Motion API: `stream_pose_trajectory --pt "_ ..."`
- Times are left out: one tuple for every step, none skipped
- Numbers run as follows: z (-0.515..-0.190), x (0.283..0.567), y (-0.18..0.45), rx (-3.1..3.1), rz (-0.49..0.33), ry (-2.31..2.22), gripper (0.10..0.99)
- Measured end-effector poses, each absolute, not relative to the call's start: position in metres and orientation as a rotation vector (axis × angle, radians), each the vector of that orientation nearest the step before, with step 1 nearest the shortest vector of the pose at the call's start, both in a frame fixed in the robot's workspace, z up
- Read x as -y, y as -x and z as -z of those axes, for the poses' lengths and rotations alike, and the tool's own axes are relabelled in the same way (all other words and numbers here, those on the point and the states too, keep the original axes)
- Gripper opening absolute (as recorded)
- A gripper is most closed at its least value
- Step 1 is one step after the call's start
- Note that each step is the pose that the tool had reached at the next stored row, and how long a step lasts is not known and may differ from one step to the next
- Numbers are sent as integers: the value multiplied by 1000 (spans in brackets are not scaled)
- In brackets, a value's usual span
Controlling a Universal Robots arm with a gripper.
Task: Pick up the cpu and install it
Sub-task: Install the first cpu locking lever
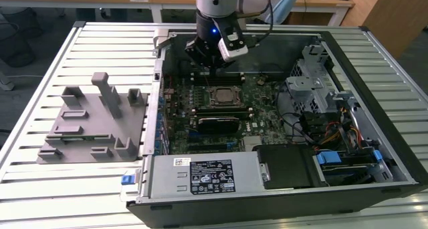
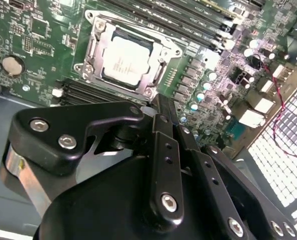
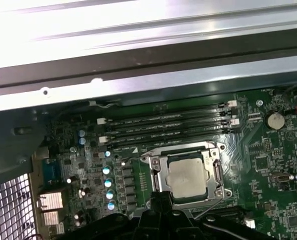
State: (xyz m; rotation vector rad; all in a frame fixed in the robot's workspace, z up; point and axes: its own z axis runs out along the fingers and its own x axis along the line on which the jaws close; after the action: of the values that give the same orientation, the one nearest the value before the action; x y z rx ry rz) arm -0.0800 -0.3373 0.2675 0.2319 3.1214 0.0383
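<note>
Gripper [image 2: 161, 107] hangs low inside the open computer case [image 1: 374, 43], close over one edge of the socket frame [image 2: 92, 50], its fingers [image 2: 164, 116] drawn together with nothing between them (as far as I can see in both wrist views). The cpu [image 2: 126, 60] lies flat inside that socket frame, silvery top up, clear of the fingers. Long memory slots [image 3: 168, 122] run just beside the frame. A grey tray [image 1: 87, 124] sits well apart from it, outside the case.
</note>
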Motion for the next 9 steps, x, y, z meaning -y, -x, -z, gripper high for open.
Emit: stream_pose_trajectory --pt "-267 337 82 -3116 -43 -231 106" --pt "-267 337 83 -3114 -49 -228 106" --pt "-266 337 83 -3115 -52 -213 106" --pt "-266 337 83 -3117 -54 -187 106" --pt "-265 337 83 -3119 -55 -158 106" --pt "-265 337 83 -3121 -56 -130 106" --pt "-265 337 83 -3122 -56 -106 106" --pt "-265 337 84 -3123 -56 -96 106" --pt "-264 337 87 -3123 -56 -93 106"
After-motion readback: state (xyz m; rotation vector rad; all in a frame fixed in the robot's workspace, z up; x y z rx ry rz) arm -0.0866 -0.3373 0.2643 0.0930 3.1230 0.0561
